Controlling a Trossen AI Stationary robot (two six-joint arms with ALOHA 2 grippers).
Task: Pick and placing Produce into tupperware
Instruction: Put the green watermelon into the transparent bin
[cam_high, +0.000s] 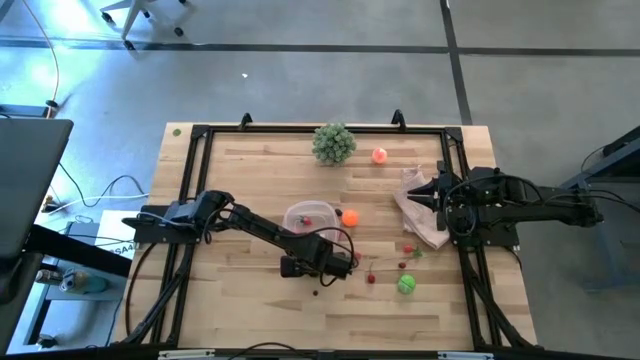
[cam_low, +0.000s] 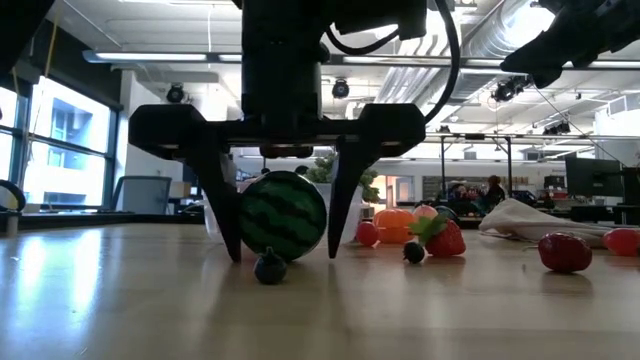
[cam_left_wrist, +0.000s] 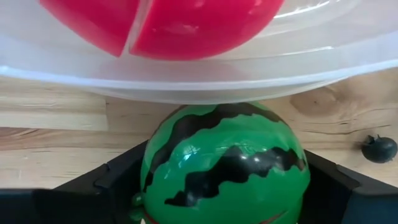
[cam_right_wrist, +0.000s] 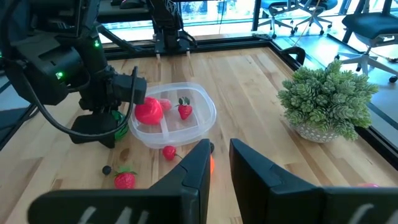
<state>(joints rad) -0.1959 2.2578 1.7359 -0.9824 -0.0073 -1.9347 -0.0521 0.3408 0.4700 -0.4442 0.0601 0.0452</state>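
Low view is showing the left gripper straddling, not yet squeezing, a striped green watermelon ball; the clear rounded-square plastic tupperware is holding a few red pieces, others are lying scattered across the desk, and the right gripper is waiting nearly closed at the right edge.

Floor: grey, with dark seams
Windows: bright, far left
Chairs: beyond the table
Ceiling lights: long strips

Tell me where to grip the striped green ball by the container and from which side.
Grip the striped green ball across its widest middle, coming straight down from above. It is round and smooth, so a hold off the middle would likely squeeze it out. The left gripper already straddles it that way, fingers open on either side, tips at the table. The container sits close beside it.
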